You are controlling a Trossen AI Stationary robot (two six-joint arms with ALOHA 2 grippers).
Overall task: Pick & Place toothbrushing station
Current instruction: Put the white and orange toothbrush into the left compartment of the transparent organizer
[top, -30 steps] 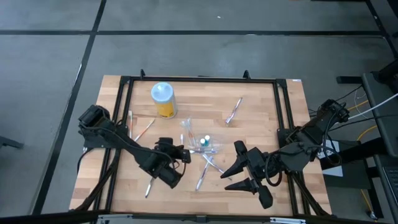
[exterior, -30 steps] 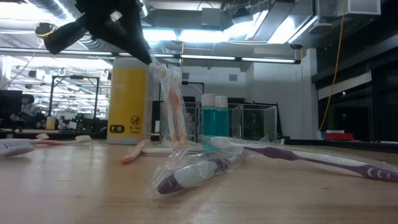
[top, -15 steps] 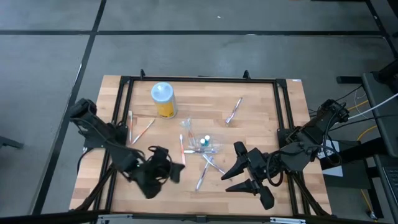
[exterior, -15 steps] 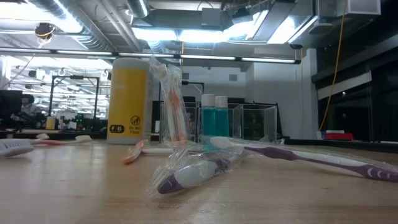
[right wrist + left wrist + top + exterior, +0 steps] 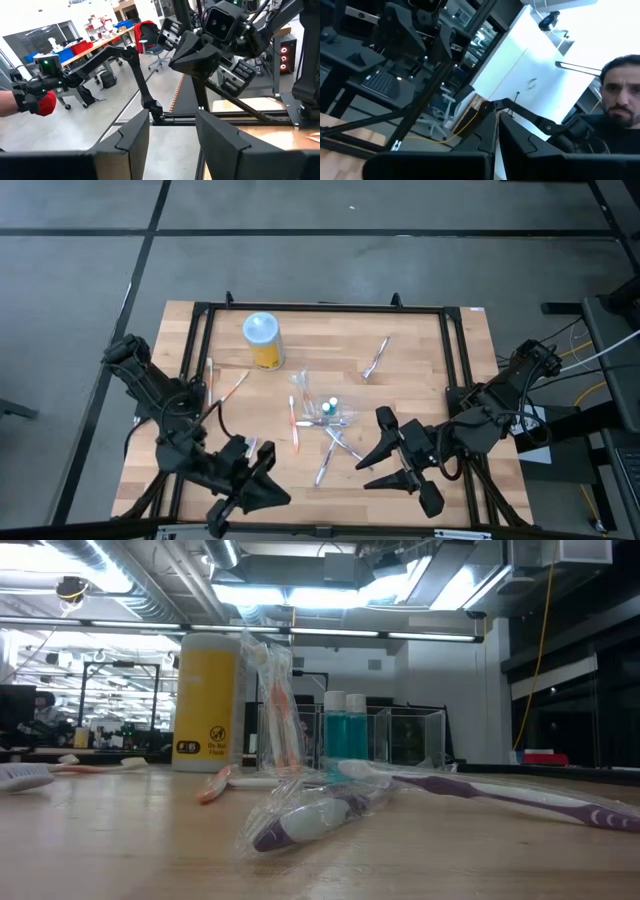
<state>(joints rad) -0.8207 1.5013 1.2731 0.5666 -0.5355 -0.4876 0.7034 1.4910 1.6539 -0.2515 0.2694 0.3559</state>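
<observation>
Near the middle of the pale wooden table (image 5: 420, 340) sits a small clear plastic holder (image 5: 327, 409) with two teal bottles in it, and everything else lies around it. Just beside the holder lies an orange toothbrush in a clear wrapper (image 5: 293, 420), and on the holder's other side, toward the front edge, two purple-and-white toothbrushes (image 5: 330, 450) lie crossed, one in crinkled film. A further wrapped toothbrush (image 5: 376, 357) lies well apart from the holder toward the far right corner, and a pink-and-white one (image 5: 231, 387) lies off to its left. A yellow bottle with a white cap (image 5: 263, 340) stands beyond the holder toward the back. The left gripper (image 5: 250, 502) hangs at the front left edge, well away from the holder, its dark fingers (image 5: 490, 137) pressed together with nothing between them. The right gripper (image 5: 385, 452) waits in front of the holder on the right, fingers (image 5: 132, 135) spread apart and empty. A person shows in the room behind.
</observation>
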